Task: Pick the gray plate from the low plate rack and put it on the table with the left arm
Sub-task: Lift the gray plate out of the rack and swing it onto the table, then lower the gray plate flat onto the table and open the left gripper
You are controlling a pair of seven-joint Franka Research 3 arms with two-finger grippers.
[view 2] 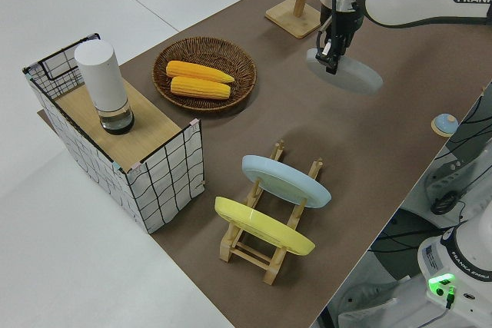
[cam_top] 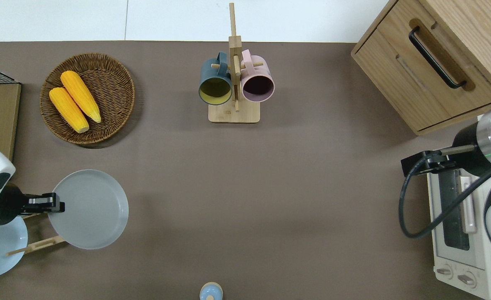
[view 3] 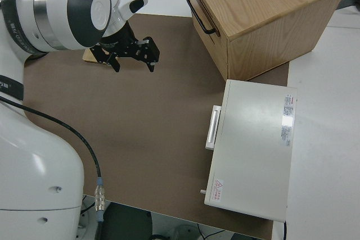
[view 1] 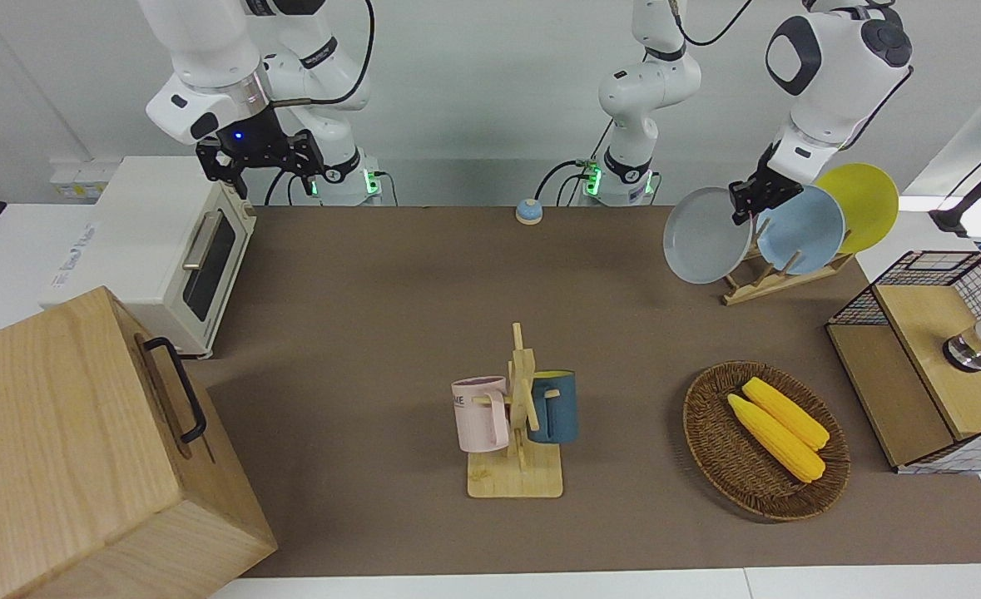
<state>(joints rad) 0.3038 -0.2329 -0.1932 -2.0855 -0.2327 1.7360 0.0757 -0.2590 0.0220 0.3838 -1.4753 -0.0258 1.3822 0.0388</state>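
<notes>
My left gripper is shut on the rim of the gray plate. It holds the plate in the air, tilted, clear of the low plate rack. In the overhead view the plate is over the brown table, just beside the rack toward the table's middle. The right arm is parked with its gripper open and empty.
A light-blue plate and a yellow plate stand in the rack. A wicker basket of corn, a wire-sided shelf, a mug tree, a small bell, a toaster oven and a wooden cabinet stand around.
</notes>
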